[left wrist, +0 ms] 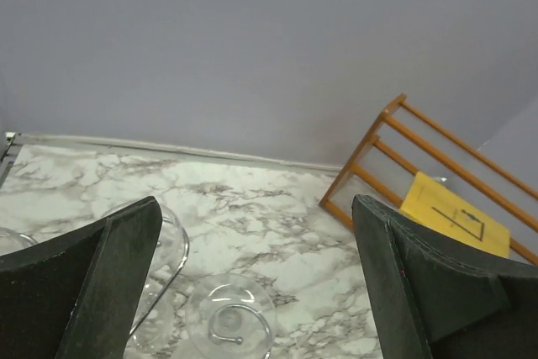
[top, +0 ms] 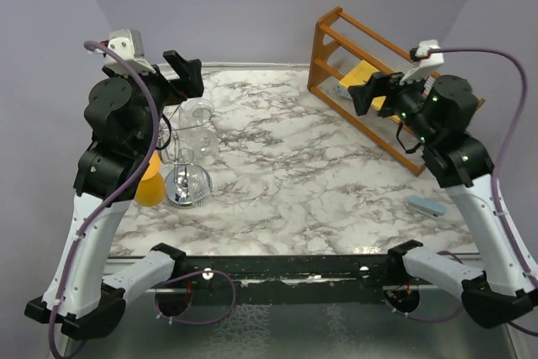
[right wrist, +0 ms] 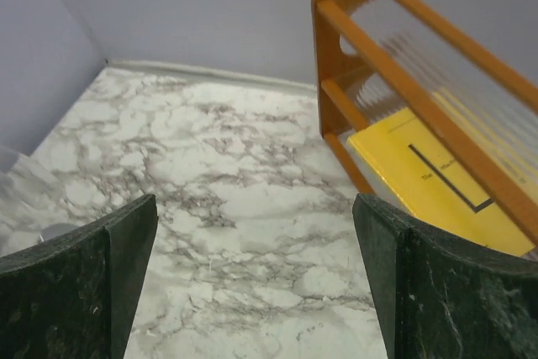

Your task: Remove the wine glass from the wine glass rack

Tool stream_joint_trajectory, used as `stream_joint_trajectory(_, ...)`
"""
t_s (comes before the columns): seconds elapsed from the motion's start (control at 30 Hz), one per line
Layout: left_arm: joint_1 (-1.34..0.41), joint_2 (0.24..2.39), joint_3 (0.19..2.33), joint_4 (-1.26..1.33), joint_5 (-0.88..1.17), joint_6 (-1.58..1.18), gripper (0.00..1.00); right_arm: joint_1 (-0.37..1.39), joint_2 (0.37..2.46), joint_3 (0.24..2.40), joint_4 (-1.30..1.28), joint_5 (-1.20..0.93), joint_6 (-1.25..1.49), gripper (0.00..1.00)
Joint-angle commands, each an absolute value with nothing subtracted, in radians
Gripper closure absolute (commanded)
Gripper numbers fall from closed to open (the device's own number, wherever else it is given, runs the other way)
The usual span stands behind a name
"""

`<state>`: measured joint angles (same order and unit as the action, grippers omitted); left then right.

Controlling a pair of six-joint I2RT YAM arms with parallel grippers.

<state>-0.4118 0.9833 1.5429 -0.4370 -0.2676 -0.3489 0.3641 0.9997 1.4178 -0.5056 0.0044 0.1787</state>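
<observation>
The wine glass point(top: 200, 128) is clear and hangs upside down on the wine glass rack point(top: 187, 186), a silvery wire stand with a shiny round base, at the table's left. My left gripper point(top: 187, 73) is open and empty, raised just behind and above the rack. In the left wrist view my left gripper point(left wrist: 255, 208) looks down on the glass's round foot point(left wrist: 252, 308), which sits in a curled wire arm point(left wrist: 239, 340), low between the fingers. My right gripper point(top: 366, 92) is open and empty, high at the right by the wooden shelf; it also shows in the right wrist view point(right wrist: 254, 204).
An orange-brown wooden slatted shelf point(top: 361, 73) stands at the back right with a yellow book point(right wrist: 437, 182) in it. An orange object point(top: 151, 187) sits left of the rack's base. A small pale blue block point(top: 426, 205) lies at the right.
</observation>
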Motion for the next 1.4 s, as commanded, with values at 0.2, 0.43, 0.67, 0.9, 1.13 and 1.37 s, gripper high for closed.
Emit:
stream_joint_trajectory(0.2,-0.227,1.017,1.477,-0.432,-0.111,-0.349,0.01,0.411,1.108,1.195,-0.316,0.086,0.229,0.01)
stream_joint_trajectory(0.43,-0.163,1.009,1.469,-0.461,-0.018,-0.355,0.01,0.427,1.082,1.08,-0.2,0.013,0.265,0.01)
stream_joint_trajectory(0.67,-0.142,1.003,1.503,-0.554,0.032,-0.359,0.01,0.435,1.073,1.015,-0.129,-0.118,0.317,0.01)
stream_joint_trajectory(0.9,-0.136,0.996,1.564,-0.701,0.078,-0.354,0.01,0.438,1.152,1.027,-0.034,-0.404,0.469,0.01)
stream_joint_trajectory(1.13,-0.135,0.933,1.587,-0.803,0.096,-0.346,0.01,0.443,1.25,1.058,0.022,-0.623,0.568,0.01)
stream_joint_trajectory(1.37,-0.134,0.808,1.556,-0.895,-0.062,-0.405,0.04,0.461,1.257,1.041,0.043,-0.671,0.612,0.01)
